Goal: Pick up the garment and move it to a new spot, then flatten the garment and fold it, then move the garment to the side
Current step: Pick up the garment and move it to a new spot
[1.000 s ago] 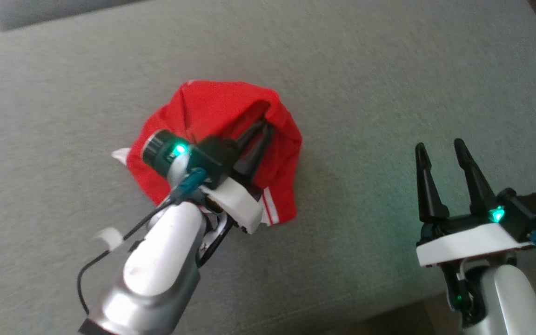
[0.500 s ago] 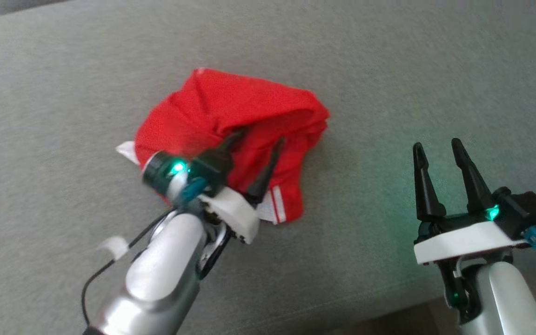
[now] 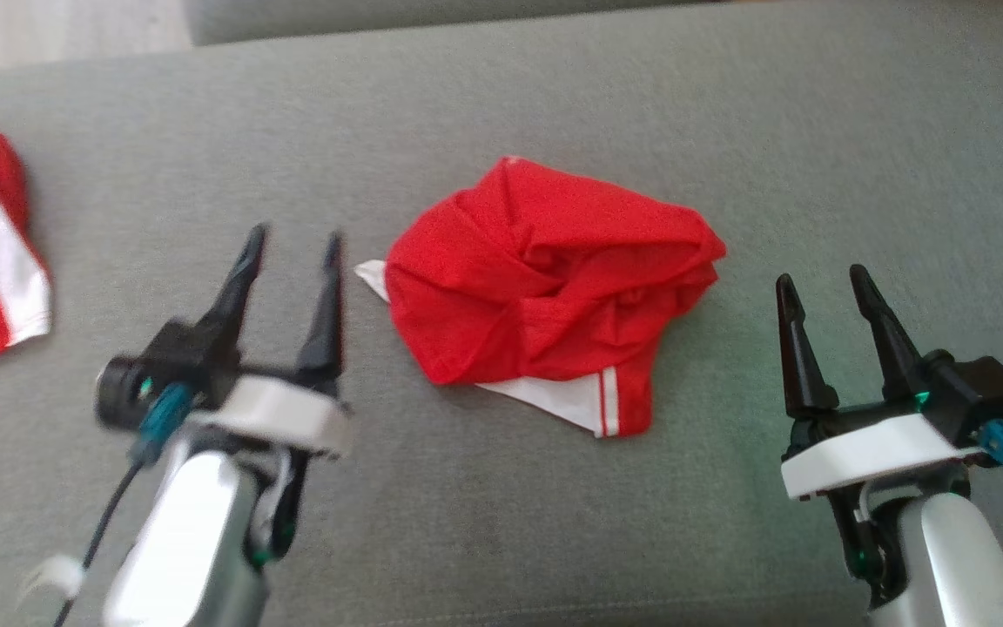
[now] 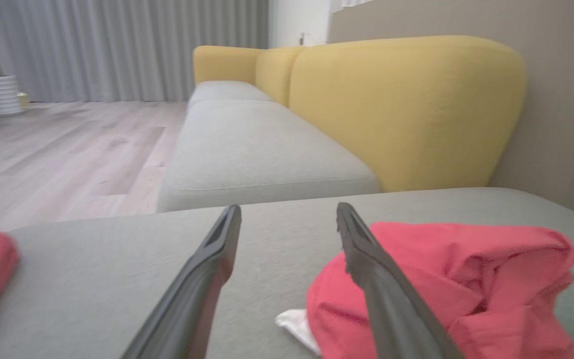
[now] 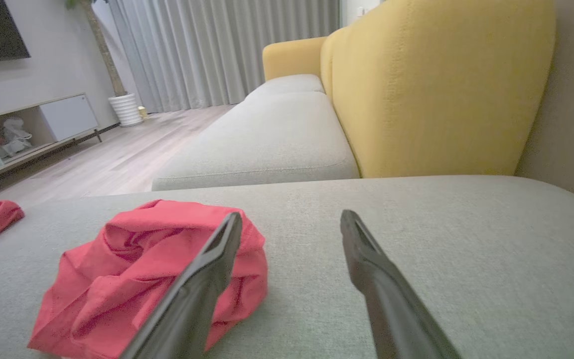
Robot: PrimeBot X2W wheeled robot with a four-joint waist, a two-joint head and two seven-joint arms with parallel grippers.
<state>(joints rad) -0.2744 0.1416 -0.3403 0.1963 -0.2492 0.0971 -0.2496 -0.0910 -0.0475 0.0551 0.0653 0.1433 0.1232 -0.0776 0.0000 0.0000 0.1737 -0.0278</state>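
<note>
Red garment: crumpled at frame centre on grey cushion, just released by left gripper, now spread and empty at lower left; right gripper likewise wide, empty; relocation apparently done, flattening next

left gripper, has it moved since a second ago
Yes. The left gripper has pulled back leftward off the crumpled red garment with white trim and now stands open beside it.

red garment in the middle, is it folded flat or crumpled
Crumpled: the red garment lies in a bunched heap of twisted creases on the grey cushion, not flat.
</note>
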